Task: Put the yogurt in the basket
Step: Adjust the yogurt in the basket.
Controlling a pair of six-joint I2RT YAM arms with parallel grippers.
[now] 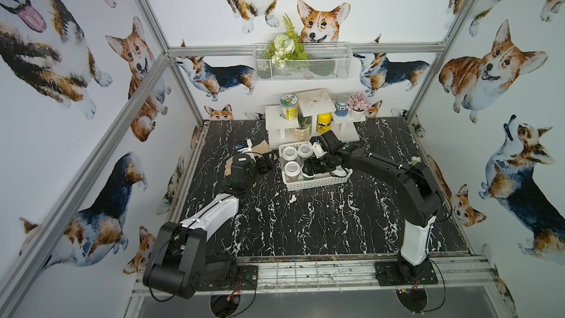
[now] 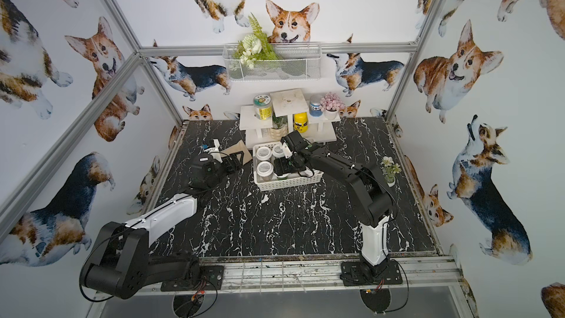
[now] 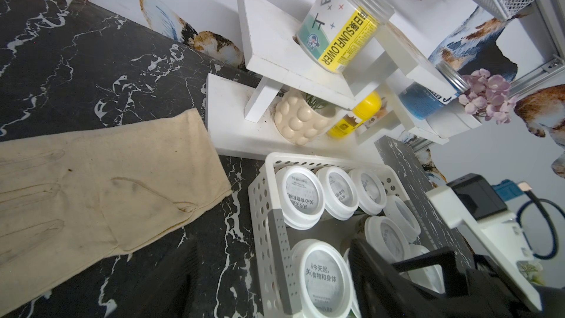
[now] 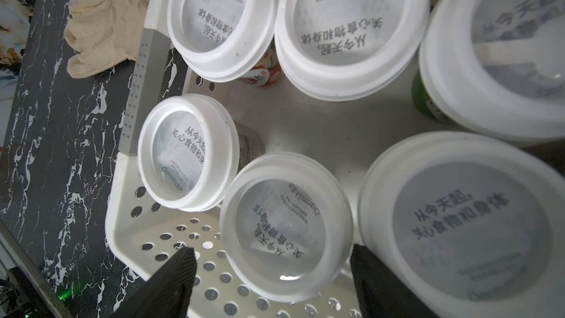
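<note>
I'm working in a robot test booth, not a real home. A silver aluminium-profile frame carries flat walls papered with cartoon corgis. The black, white-veined marble-look tabletop ends at a bare metal rail, where two black-and-white robot arms sit bolted on black base plates.

Basket: shallow white plastic rectangular basket with perforated sides and a solid floor
Basket place: flat on the black marbled tabletop, towards its back edge
Yogurt: small clear jars with wide round white lids, grey print on top
Yogurt count: six show in the right wrist view
Yogurt pose: upright, lids up, close together in two rows inside the basket
</note>
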